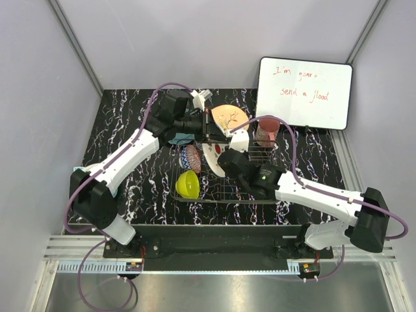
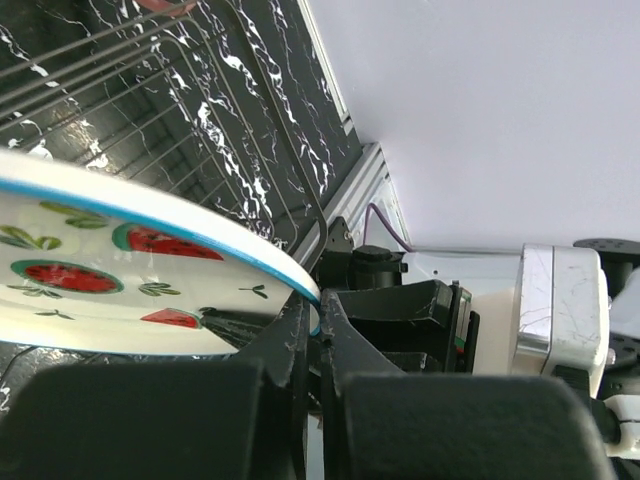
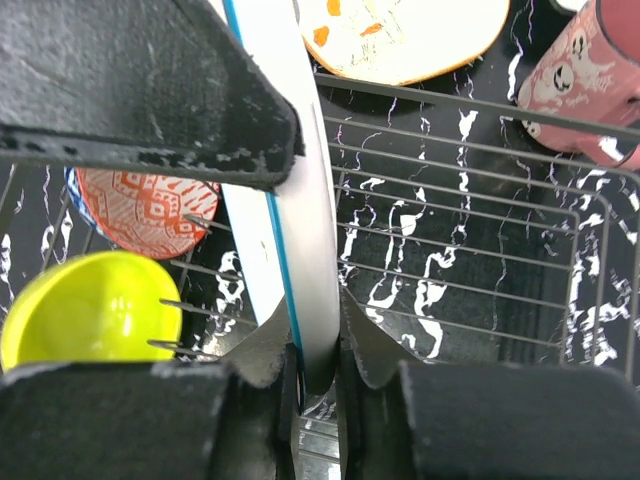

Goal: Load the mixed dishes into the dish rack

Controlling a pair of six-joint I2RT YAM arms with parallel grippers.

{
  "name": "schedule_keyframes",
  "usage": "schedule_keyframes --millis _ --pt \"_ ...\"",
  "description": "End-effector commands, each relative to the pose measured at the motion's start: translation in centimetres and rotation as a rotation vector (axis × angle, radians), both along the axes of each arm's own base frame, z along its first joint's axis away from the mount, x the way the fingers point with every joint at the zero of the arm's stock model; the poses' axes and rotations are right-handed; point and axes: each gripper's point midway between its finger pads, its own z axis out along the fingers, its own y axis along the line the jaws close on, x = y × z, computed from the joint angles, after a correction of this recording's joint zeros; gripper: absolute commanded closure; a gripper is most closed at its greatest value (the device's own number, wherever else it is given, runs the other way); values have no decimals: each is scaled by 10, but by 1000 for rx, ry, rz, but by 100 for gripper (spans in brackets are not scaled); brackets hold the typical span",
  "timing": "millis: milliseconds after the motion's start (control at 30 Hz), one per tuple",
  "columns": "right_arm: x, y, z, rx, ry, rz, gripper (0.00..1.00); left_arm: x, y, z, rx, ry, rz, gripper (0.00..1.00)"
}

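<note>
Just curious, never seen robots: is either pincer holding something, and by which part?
The left pincer and the right pincer both pinch the white plate by its rim.

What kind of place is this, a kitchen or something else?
Probably a robot test cell, not a kitchen: plain grey walls enclose a black white-veined tabletop, two white-and-black robot arms are bolted at its edge, and a white board with red handwriting leans at the back.

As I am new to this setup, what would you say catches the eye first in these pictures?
Both tools pinch one white, blue-rimmed watermelon plate, standing on edge at the wire dish rack mid-table: the left tool from the far side, the right tool from the near side. A bright yellow-green bowl sits at the rack's near-left corner, and a whiteboard with red writing stands far right.
</note>
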Motion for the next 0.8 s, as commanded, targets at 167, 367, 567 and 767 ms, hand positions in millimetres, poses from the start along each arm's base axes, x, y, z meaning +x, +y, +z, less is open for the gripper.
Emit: schedule_keyframes --millis 167,367,567,767 --pt "-2 -14 52 -188 -189 162 100 39 56 76 -113 -192 72 82" --pt "9 -17 87 -346 -333 232 100 53 116 101 -185 -157 70 22" --pt "18 -16 100 -535 -443 318 100 59 180 108 -172 -225 179 1" --pt "28 -10 118 -769 -626 407 100 59 220 75 -120 -230 262 1"
